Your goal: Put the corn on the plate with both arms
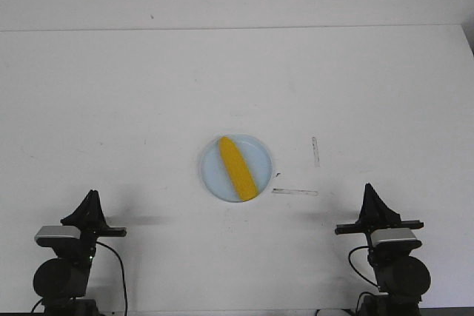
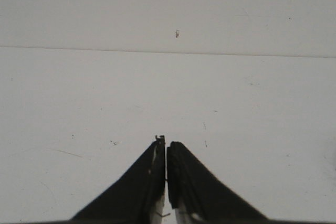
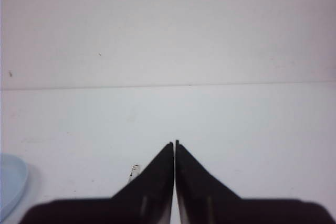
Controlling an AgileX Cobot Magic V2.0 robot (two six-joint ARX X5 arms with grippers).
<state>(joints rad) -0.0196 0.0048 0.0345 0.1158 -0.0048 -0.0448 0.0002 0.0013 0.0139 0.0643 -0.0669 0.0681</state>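
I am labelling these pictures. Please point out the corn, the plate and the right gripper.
corn (image 1: 238, 169), front view, middle of the cob.
plate (image 1: 258, 155), front view, bare surface right of the cob.
right gripper (image 3: 174, 144), right wrist view, between the shut fingertips.

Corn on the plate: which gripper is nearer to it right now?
Right, though only slightly. The right gripper sits off to the corn's right, near the table's front edge; the left gripper sits farther off on its left. Both are shut and empty.
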